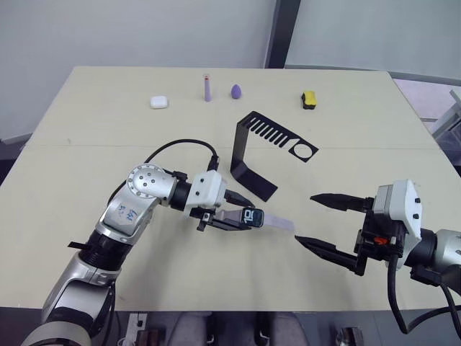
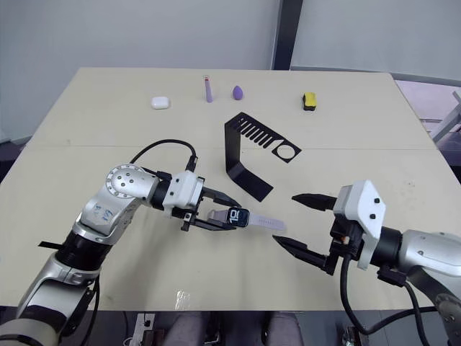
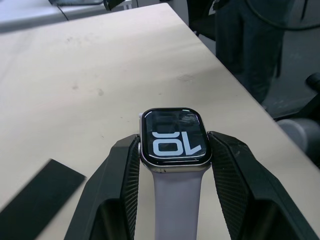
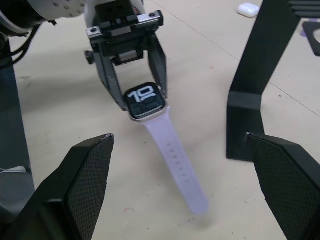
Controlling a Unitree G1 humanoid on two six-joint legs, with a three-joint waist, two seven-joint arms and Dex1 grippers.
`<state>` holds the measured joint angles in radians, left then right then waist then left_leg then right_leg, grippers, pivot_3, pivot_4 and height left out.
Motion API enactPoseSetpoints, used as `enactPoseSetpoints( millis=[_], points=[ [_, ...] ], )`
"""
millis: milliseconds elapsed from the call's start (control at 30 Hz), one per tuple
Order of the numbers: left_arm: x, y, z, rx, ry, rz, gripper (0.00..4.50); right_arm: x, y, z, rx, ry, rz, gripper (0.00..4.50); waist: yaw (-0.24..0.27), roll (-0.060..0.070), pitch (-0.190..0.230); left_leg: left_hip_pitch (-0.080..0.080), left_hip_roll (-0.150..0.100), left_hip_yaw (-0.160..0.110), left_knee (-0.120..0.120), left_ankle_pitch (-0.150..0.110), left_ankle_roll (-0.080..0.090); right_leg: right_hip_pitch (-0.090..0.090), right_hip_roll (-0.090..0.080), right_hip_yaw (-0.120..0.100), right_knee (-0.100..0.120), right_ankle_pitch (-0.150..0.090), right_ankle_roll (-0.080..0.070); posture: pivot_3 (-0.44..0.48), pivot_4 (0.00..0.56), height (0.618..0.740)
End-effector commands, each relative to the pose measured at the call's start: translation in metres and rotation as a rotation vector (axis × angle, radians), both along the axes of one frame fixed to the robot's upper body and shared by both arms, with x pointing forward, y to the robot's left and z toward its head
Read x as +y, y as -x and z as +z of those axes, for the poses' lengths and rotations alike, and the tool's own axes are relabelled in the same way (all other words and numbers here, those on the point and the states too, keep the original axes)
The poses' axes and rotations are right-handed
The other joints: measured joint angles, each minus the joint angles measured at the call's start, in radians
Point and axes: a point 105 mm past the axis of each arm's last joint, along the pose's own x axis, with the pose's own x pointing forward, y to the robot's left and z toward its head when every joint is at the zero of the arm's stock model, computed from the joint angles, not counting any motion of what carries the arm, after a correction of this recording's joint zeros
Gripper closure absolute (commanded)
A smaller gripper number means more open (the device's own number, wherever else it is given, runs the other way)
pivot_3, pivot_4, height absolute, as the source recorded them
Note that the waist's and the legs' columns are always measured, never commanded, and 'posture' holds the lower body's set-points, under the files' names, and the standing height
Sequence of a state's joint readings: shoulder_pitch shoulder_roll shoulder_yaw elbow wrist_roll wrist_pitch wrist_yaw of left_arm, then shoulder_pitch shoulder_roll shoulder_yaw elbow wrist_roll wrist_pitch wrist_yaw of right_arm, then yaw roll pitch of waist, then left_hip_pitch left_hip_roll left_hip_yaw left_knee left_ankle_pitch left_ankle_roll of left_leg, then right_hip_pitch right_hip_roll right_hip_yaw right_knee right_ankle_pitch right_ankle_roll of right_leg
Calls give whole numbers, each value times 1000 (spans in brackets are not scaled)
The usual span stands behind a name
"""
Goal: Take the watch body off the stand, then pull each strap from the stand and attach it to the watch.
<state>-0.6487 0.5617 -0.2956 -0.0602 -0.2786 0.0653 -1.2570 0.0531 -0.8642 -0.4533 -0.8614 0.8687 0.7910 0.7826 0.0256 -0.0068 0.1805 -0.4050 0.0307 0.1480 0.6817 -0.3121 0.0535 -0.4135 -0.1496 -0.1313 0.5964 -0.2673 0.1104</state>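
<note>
A wide, matte beige counter [image 1: 86,238] fills the head view, its surface smooth with a faint seam running across the middle. Just right of centre stands the stand [image 1: 248,162], a thin black sheet bent into a flat base, an upright and a comb-slotted top ending in a round ring hole. At lower left of the frame the left gripper [image 1: 232,213], white-cased on a silver jointed arm, has its black ribbed fingers [image 3: 122,175] clamped on the two sides of the watch body [image 3: 174,138], a rounded-square case with a grey metal rim and glossy dark screen showing white digits, held low over the counter in front of the stand's base. A pale lavender strap [image 4: 175,162], soft and narrow with a row of small holes and a rounded end, is joined to the case and trails toward the right gripper [image 1: 317,220] at lower right, whose long pointed fingers are spread wide apart, near the strap's tip and not touching it. Along the far edge of the counter, upper centre of the frame, lie a white rounded earbud case [image 1: 159,102], a purple stick [image 1: 207,88], a small purple teardrop piece [image 1: 236,91] and a yellow-and-black block [image 1: 308,99].
</note>
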Motion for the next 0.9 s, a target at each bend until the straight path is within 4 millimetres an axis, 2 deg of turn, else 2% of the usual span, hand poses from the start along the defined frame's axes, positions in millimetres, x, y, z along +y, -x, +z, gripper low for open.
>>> enactPoseSetpoints(
  millis=[33, 267, 433, 733, 800, 900],
  points=[
    [2, 1, 1, -206, 15, -63, 2888, 6, 3, 2, -31, 18, 27, 56, -1, 0, 0, 0, 0, 0, 0, 0, 0, 0, 0, 0, 0, 0, 0, 0, 150, 740],
    [4, -5, -3, -526, 78, -104, 2888, 7, 3, -4, -45, 66, 33, 56, -1, 0, 0, 0, 0, 1, 0, -1, 1, 0, 0, -3, -1, 1, 1, 0, 150, 740],
    [3, -10, 2, -659, 128, -101, 2888, 8, 2, -6, -60, 78, 34, 56, -1, 0, 0, 0, 0, 1, 1, -1, 2, 0, 0, -3, 0, 1, 2, 0, 150, 740],
    [1, -15, 2, -638, 138, -76, 2888, 7, 1, -7, -79, 95, 29, 56, -2, 0, 0, 0, 0, 1, 1, -1, 2, 0, 0, -5, 0, 2, 3, 0, 150, 740],
    [-2, -19, 5, -577, 151, -38, 2888, 7, -1, -7, -88, 100, 23, 56, -2, 0, 0, 0, 0, 1, 1, -1, 2, 0, 0, -5, 1, 2, 3, 0, 150, 740],
    [-5, -25, 8, -364, 160, 48, 2888, 8, -3, -7, -109, 114, 17, 56, -2, 0, 0, 0, 0, 1, 1, -1, 3, 0, 1, -5, 1, 2, 3, 0, 150, 740]
  ],
)
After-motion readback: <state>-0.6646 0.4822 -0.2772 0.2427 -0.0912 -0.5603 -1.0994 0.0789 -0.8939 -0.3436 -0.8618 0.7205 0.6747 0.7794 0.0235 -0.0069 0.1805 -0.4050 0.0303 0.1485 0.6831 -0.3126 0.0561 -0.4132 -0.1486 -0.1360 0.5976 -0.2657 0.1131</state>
